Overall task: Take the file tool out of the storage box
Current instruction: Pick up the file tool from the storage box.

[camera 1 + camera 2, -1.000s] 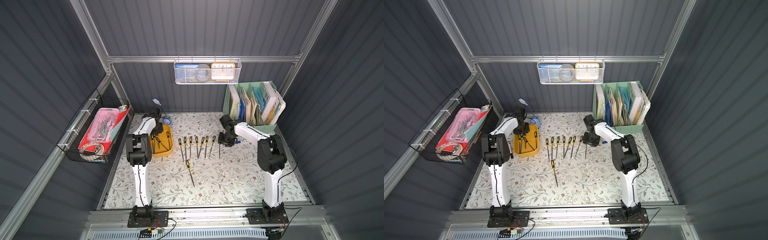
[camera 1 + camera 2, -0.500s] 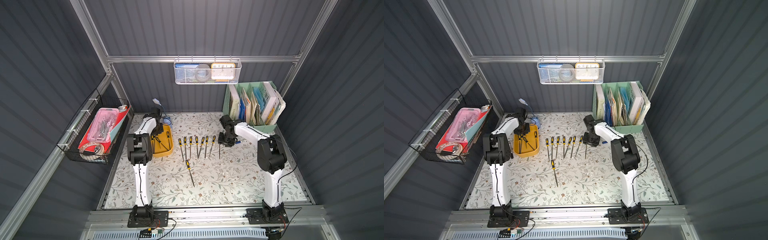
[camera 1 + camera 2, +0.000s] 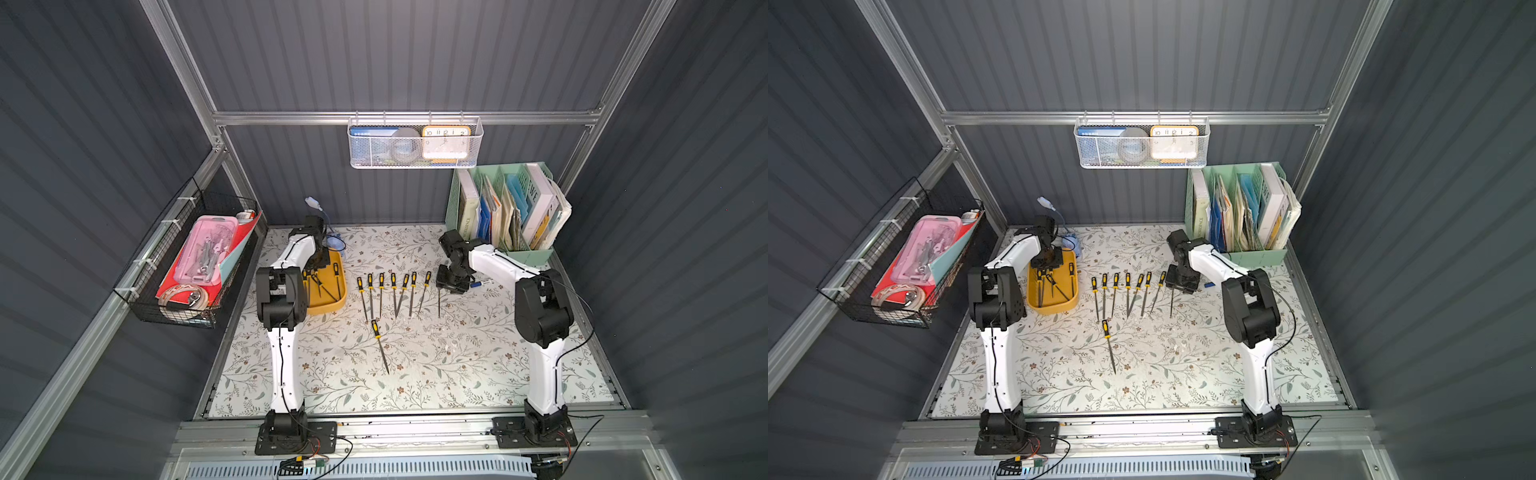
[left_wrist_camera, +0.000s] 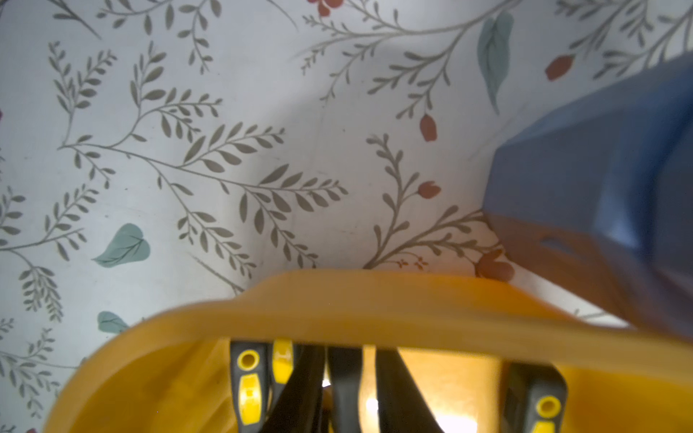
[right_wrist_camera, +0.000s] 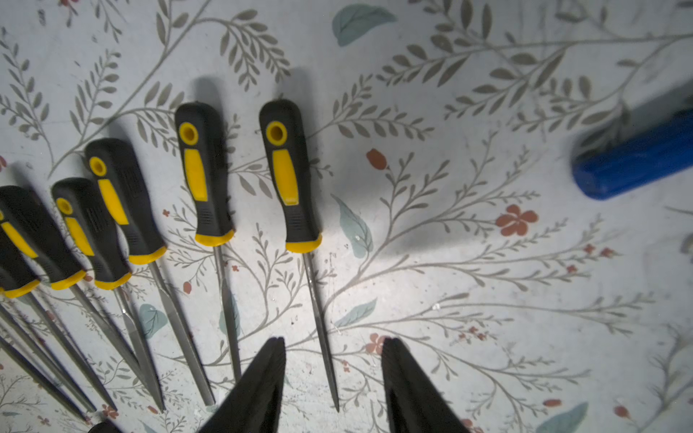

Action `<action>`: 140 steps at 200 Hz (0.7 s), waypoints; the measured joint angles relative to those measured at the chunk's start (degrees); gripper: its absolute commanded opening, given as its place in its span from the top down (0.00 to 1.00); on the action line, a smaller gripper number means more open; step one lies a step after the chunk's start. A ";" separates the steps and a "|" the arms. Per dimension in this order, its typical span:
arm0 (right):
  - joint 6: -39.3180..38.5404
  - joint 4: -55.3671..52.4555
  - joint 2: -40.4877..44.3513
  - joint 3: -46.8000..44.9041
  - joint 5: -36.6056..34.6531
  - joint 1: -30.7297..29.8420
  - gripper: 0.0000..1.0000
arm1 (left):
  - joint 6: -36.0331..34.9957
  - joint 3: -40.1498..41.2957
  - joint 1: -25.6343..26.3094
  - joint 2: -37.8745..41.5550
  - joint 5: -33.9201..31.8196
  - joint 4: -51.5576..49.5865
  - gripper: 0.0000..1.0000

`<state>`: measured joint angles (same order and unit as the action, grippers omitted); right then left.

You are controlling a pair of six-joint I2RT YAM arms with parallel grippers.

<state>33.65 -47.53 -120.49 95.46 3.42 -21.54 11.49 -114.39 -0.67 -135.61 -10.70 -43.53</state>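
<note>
two parted right jaws, wrist-view only

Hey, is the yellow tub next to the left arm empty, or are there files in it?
Not empty: in both top views the shallow mustard-yellow plastic tub holds several black-and-yellow-handled files.

In a top view, the storage box [image 3: 330, 308] sat left of the middle with files [image 3: 337, 282] in it, a row of files [image 3: 394, 286] lay to its right, and a lone file [image 3: 381, 349] lay below that row.
</note>
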 measured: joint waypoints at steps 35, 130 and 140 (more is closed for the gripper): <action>0.00 -0.02 0.00 0.00 0.00 0.00 0.52 | -0.02 1.05 0.00 -0.09 -0.02 -0.15 0.77; -0.02 0.11 0.00 0.00 0.00 0.00 0.52 | 0.48 -3.30 0.02 0.02 -0.02 -3.23 1.00; 0.00 0.33 0.00 0.00 0.00 0.00 0.52 | 0.66 -4.24 0.04 1.07 0.94 -3.50 1.00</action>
<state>33.65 -47.20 -120.49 95.46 3.42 -21.54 12.14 -118.63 -0.62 -134.54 -9.76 -47.03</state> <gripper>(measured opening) 0.478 0.121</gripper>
